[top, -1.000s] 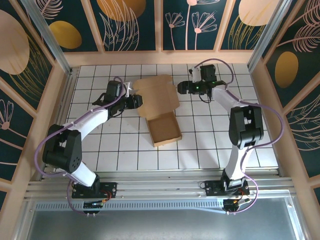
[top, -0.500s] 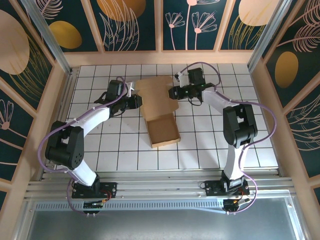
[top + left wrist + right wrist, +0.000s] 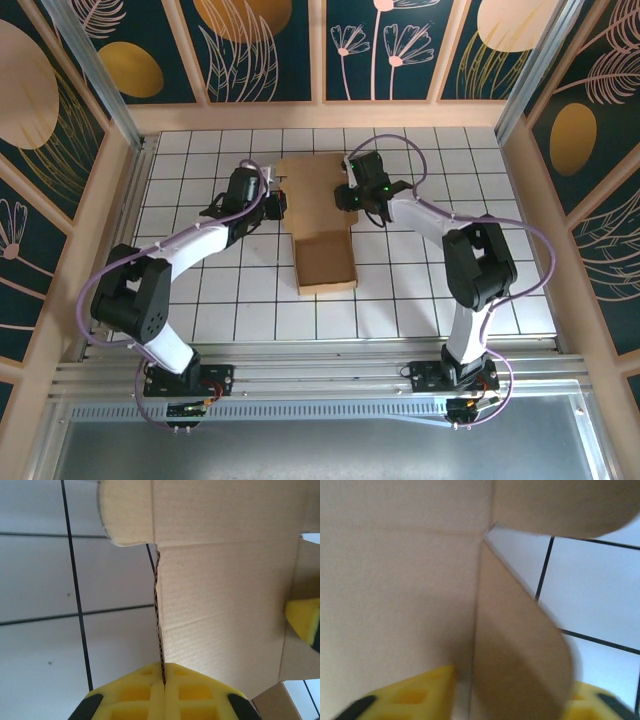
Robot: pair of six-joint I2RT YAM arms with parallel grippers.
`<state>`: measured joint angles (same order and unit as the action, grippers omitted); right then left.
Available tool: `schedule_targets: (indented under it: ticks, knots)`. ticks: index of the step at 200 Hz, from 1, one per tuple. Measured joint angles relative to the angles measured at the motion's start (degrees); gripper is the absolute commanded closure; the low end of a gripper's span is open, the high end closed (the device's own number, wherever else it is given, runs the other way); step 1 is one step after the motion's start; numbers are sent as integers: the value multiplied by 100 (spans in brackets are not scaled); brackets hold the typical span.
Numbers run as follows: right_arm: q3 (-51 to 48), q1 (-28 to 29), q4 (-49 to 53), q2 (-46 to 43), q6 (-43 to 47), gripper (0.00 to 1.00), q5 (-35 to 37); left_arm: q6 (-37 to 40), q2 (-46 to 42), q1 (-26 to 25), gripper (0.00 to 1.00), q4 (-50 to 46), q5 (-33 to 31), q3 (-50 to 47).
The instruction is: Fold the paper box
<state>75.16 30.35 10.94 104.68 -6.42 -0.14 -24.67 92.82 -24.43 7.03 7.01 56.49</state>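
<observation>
The paper box (image 3: 325, 262) lies mid-table, a shallow brown cardboard tray with its lid panel (image 3: 313, 185) stretching away behind it. My left gripper (image 3: 277, 203) is at the lid's left edge. In the left wrist view its yellow fingers (image 3: 163, 672) are shut on that thin corrugated edge (image 3: 158, 605). My right gripper (image 3: 347, 196) is at the lid's right side. In the right wrist view it (image 3: 512, 695) is open, its fingers (image 3: 410, 695) wide apart with a bent side flap (image 3: 520, 650) standing between them. One right-hand fingertip (image 3: 303, 620) shows past the lid panel (image 3: 220, 595).
The white tiled table (image 3: 420, 280) has free tiles around the box. A wooden rim (image 3: 320, 117) and patterned walls close in the far side and both flanks. Both arms' cables (image 3: 400, 140) arc over the back tiles.
My right gripper has swung left from beside the box onto the lid's right flap. The lid's side flaps have turned up, so the lid looks narrower. My left gripper has closed on the lid's edge.
</observation>
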Motion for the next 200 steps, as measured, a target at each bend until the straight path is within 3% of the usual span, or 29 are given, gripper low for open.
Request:
schedule_targets:
  ticks: [15,46,85,94,117,146,168,200]
  knots:
    - [-181,7,-61,-225,-20,51,13,109,-173,-31,100,505,-221,-343]
    - [-785,-70,-358,-826,-122,50,-144,402,-282,-42,100,1912,-433,-1091]
    - [-1355,-68,-632,-1611,63,18,-664,1047,-76,-79,100,3626,-258,-1705]
    - [-1353,-61,-640,-1823,367,13,-551,1235,-44,-90,100,3993,-247,-1873]
    - [-1270,-57,-664,-2393,1320,12,-138,1729,0,-109,100,4607,-144,-2105]
    - [-881,105,-907,-2669,3263,7,-96,2317,9,-109,100,5327,46,-2256]
    - [114,317,-404,-2129,4374,9,-455,2614,35,-109,100,5700,164,-2341]
    - [1749,258,525,-885,5163,11,-890,2855,177,-109,100,6022,275,-2345]
